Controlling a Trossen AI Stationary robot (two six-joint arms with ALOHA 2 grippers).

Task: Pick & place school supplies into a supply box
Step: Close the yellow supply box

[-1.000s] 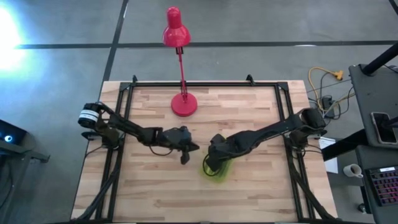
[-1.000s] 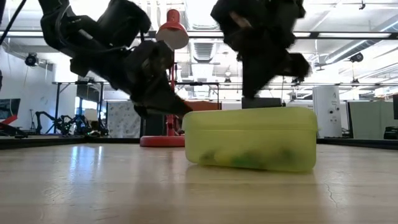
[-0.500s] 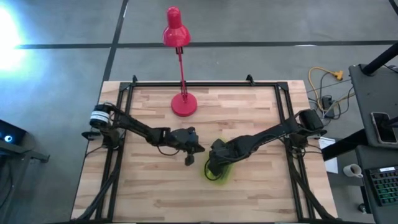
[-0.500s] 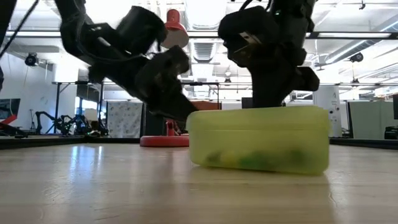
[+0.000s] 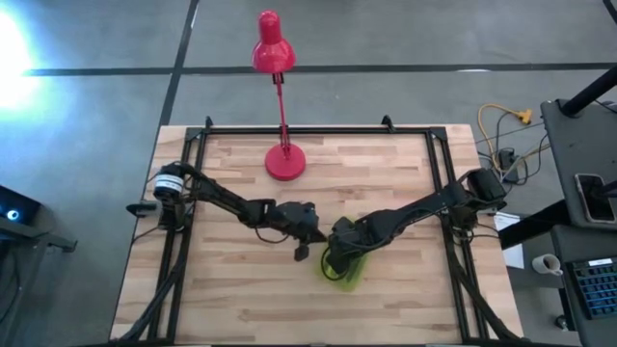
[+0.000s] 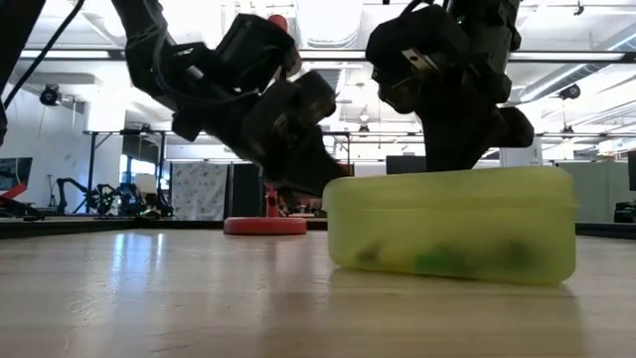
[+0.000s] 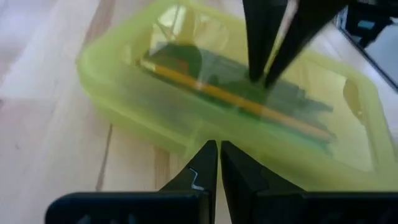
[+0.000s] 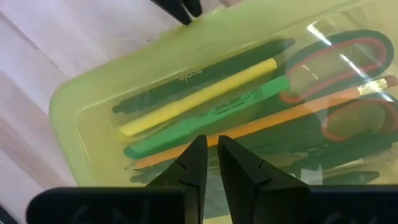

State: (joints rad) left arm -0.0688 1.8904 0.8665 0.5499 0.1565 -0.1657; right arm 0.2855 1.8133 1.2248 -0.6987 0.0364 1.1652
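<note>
The translucent yellow-green supply box [image 5: 345,272] [image 6: 452,224] lies flat on the table with its lid down. Through the lid I see a yellow pencil [image 8: 199,93], a green marker [image 8: 211,118], an orange pencil [image 8: 298,112], red-handled scissors [image 8: 354,81] and a black pen [image 8: 205,73]. My left gripper [image 7: 217,146] [image 5: 302,253] is shut, at the box's side toward the table's left. My right gripper [image 8: 210,142] is shut above the lid. My left gripper is shut, and its fingertips [image 6: 333,184] meet the box's long side wall [image 7: 186,134] near the rim. It comes slanting down from the table's left. The box sits flat on the table. My right gripper is shut, and its fingertips [image 7: 261,76] rest on the lid's top [image 8: 186,134], near the middle. It comes from above, pointing down.
A red desk lamp stands by its round base [image 5: 285,161] [image 6: 263,225] at the table's far side, beyond the left arm. Bare wood [image 5: 241,299] lies near the front edge and to both sides of the box.
The shut left gripper has moved toward the table's right and near edge, and the box has slid the same way along the table, staying flat. The right gripper has come down onto the lid and travelled with the box.
</note>
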